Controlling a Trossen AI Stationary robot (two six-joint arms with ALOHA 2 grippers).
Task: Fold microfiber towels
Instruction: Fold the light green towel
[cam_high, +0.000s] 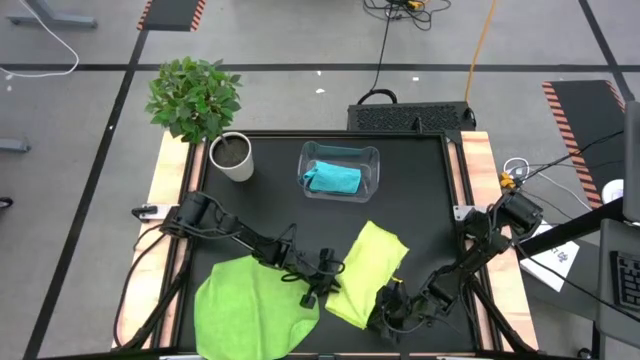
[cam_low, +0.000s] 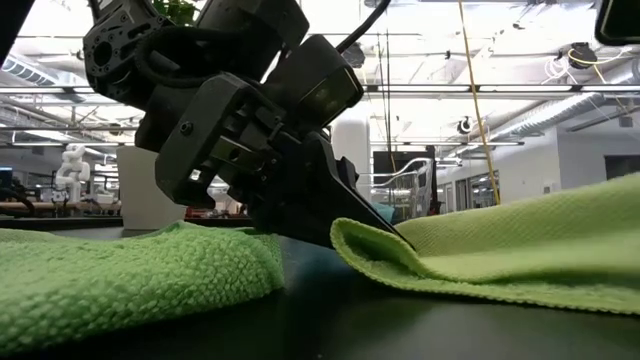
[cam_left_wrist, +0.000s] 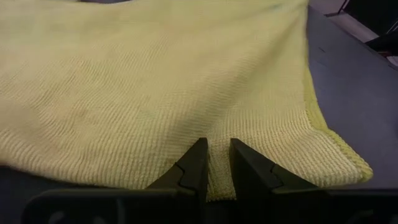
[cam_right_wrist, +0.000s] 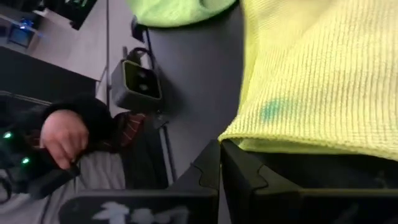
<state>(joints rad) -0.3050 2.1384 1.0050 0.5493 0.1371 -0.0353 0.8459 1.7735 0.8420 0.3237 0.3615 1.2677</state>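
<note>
The pale yellow-green towel (cam_high: 368, 272) lies on the dark worktop (cam_high: 420, 180) toward its near edge, right of centre, with one edge lifted. The left hand (cam_high: 322, 284) stands at that towel's left edge, fingers narrowed onto a pinch of the hem, as the left wrist view confirms. The right hand (cam_high: 392, 310) sits at the towel's near corner with fingers fully closed; from the right wrist view, it appears to hold little or no cloth. The bright green towel (cam_high: 255, 305) lies rumpled just beside, to the left, near enough to snag. The turquoise towel (cam_high: 333, 178) rests bunched in the clear plastic bin (cam_high: 372, 160), well apart. In judgement, the cloth is light, limp and grippy; it will sag and drag, so corners or hems are the sound places to take hold. A potted plant (cam_high: 200, 105) stands at the far left, clear of the work. A person's hand (cam_right_wrist: 62, 137) shows beyond the worktop.
</note>
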